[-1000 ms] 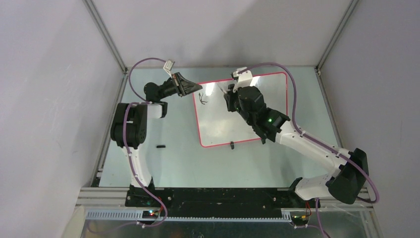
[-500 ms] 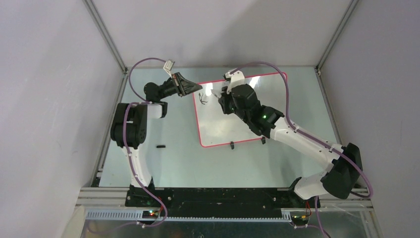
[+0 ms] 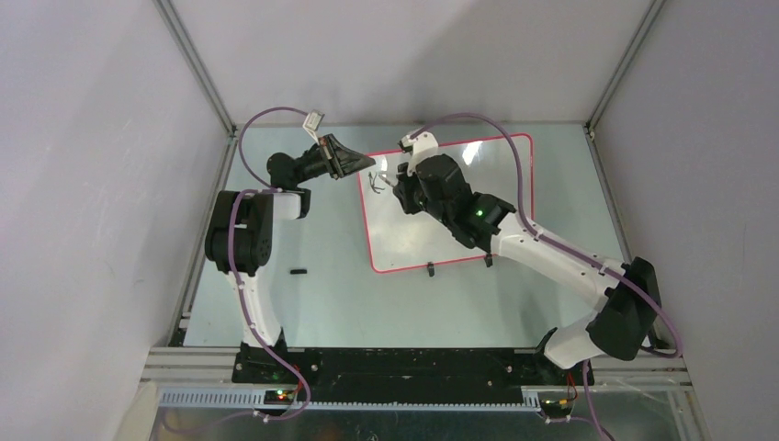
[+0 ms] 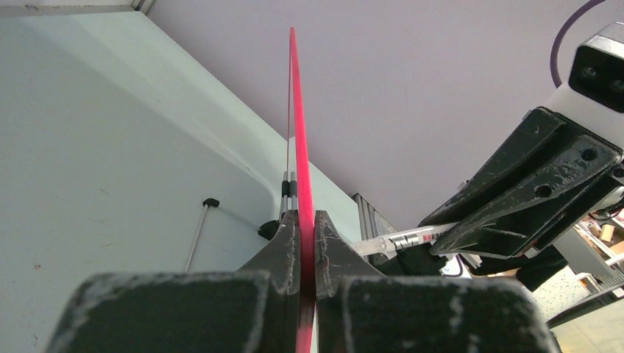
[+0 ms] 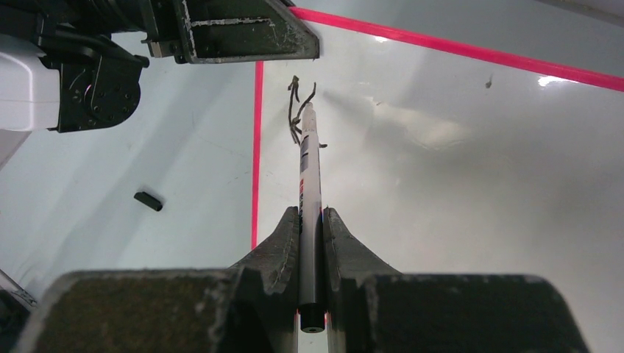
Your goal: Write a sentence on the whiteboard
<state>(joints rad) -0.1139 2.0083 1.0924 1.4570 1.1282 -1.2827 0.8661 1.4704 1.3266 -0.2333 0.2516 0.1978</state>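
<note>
With the left end effector (image 4: pixel 307 220) clamped on the red-rimmed glossy white whiteboard (image 3: pixel 404 234) tilted up off the tabletop (image 3: pixel 321 276) and the right end effector (image 5: pixel 311 217) pinching the slim white marker (image 5: pixel 307 173) at the first black strokes (image 5: pixel 297 110), press lightly and space the letters evenly.

White links (image 3: pixel 560 260), black joints (image 3: pixel 241 230); purple cables (image 3: pixel 271 111); left claw (image 4: pixel 307 215), right claw (image 5: pixel 311 213) scuffed black.

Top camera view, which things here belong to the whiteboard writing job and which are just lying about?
Part of the job:
- whiteboard, its rim clamped by the left gripper
- marker, shut in the right gripper
- first black strokes near the board's corner

Just lying about:
- small black piece, perhaps the marker's cap, loose on the table left of the board
</note>
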